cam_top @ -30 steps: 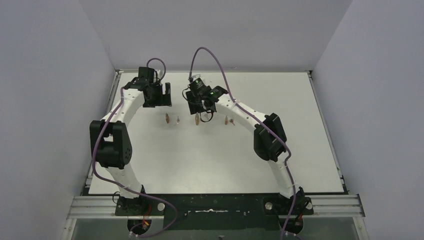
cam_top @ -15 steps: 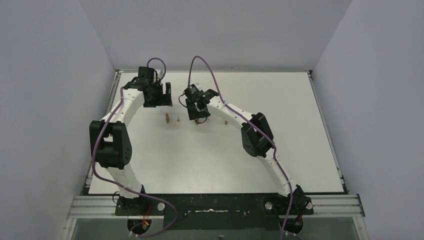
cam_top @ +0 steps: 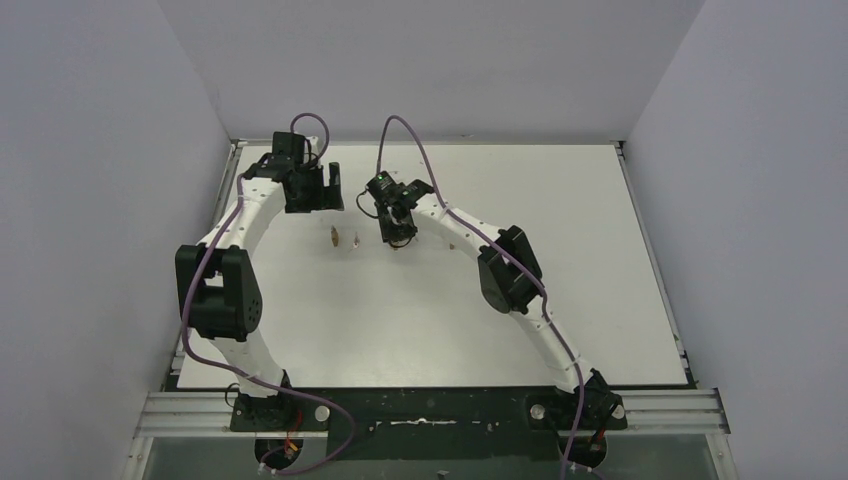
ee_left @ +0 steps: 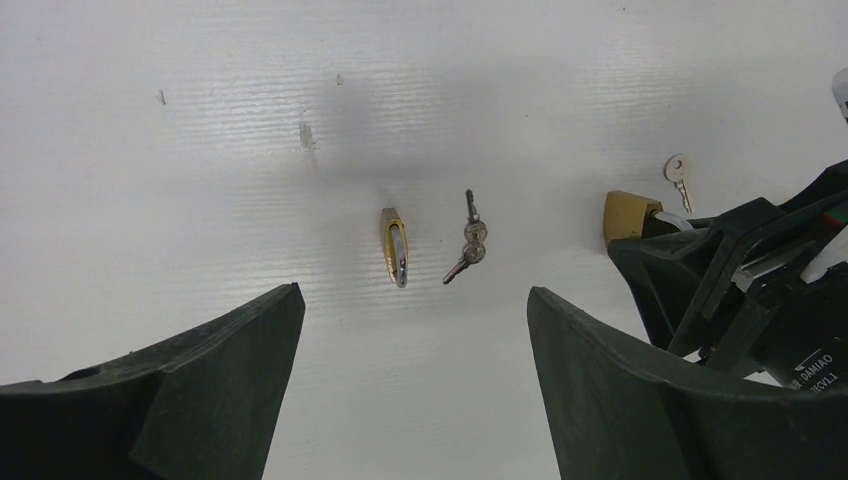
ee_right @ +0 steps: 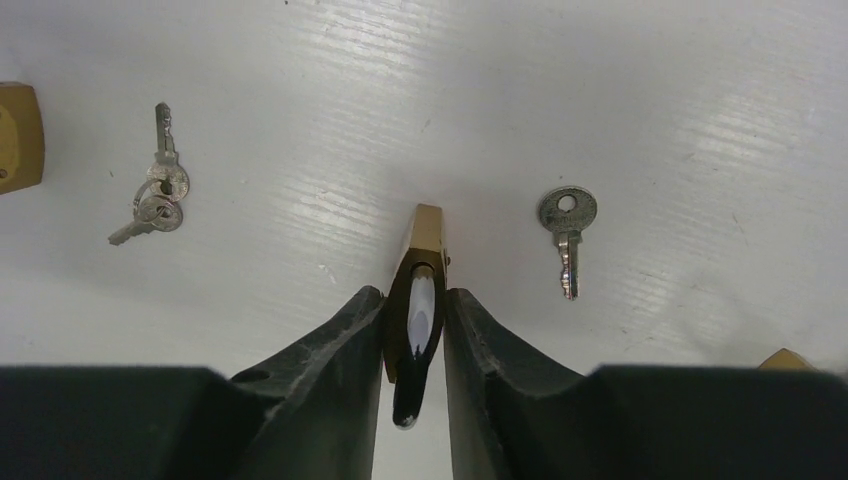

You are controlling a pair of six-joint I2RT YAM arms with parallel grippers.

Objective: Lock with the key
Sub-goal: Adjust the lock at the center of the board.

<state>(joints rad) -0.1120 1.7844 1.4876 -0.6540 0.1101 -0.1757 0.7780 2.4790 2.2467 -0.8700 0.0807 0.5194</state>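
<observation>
A brass padlock (ee_right: pixel 424 232) stands on edge on the white table, its steel shackle pointing back between the fingers of my right gripper (ee_right: pixel 415 293), which is shut on it from both sides. A single key (ee_right: pixel 567 236) lies just right of it. A small bunch of keys (ee_right: pixel 156 194) lies to the left. My left gripper (ee_left: pixel 412 293) hovers open over the table, with a second padlock (ee_left: pixel 394 246) and the key bunch (ee_left: pixel 468 245) ahead of its fingertips. From above, the right gripper (cam_top: pixel 397 232) stands right of the left gripper (cam_top: pixel 330 192).
Another brass padlock (ee_right: pixel 16 135) shows at the left edge of the right wrist view, and a brass corner (ee_right: pixel 786 358) at its lower right. The right arm's black gripper housing (ee_left: pixel 760 290) crowds the right side of the left wrist view. Grey walls enclose the table (cam_top: pixel 560 300).
The right gripper has shifted down onto the middle padlock, and its jaws have closed in around it. The left arm has barely moved.
</observation>
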